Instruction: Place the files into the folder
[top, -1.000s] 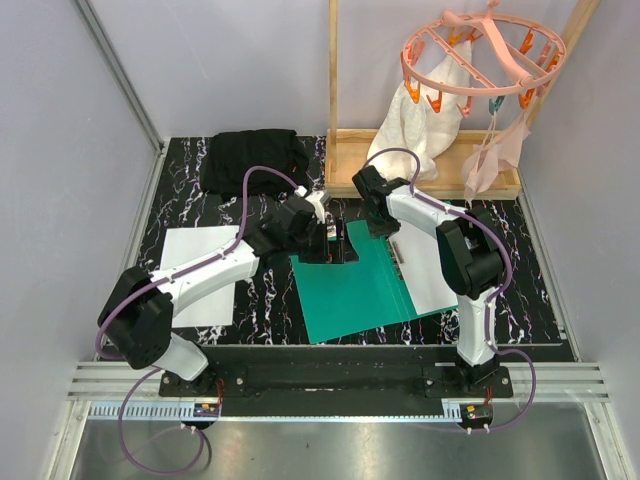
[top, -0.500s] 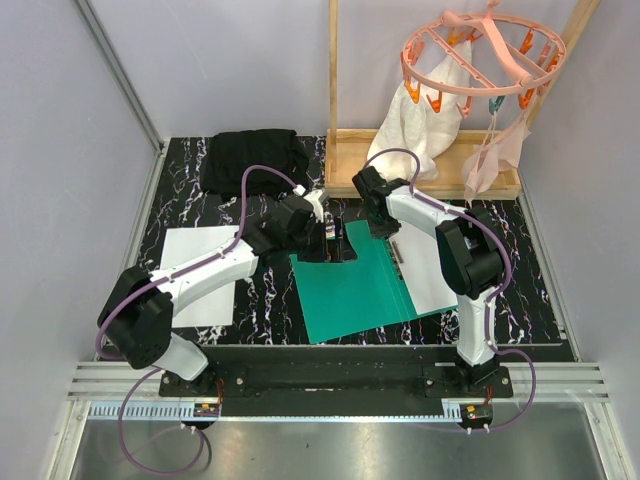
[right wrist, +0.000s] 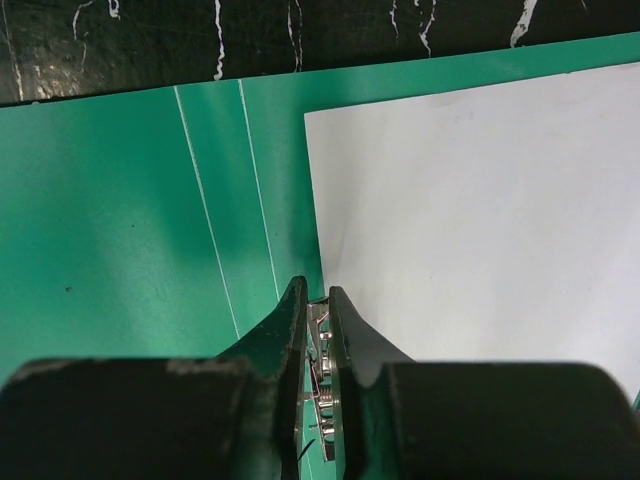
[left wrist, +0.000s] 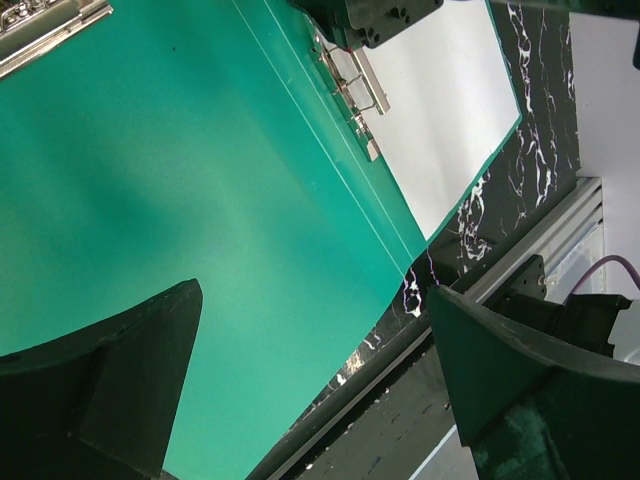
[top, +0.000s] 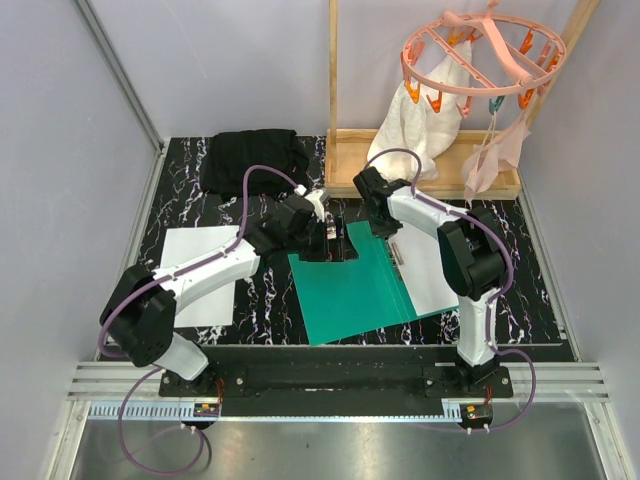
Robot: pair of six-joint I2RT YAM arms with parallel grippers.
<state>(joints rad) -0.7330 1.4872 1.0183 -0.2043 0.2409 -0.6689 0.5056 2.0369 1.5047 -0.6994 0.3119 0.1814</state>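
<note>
1. From above: the folder (top: 345,290) lies open at centre. The loose file (top: 200,262) is on the table (top: 262,300) to its left, and the second file (top: 432,272) is on its right half.
2. Left wrist: my left gripper (left wrist: 312,295) is spread wide, empty, over the folder.
3. Right wrist: my right gripper (right wrist: 312,292) seems pinched on the metal clip (right wrist: 320,345).

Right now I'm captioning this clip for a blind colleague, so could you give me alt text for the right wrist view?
The right gripper pinches the metal clip of the open teal folder, jaws almost together. A white sheet lies flat on the folder right of the clip; black marbled table shows along the top.
</note>
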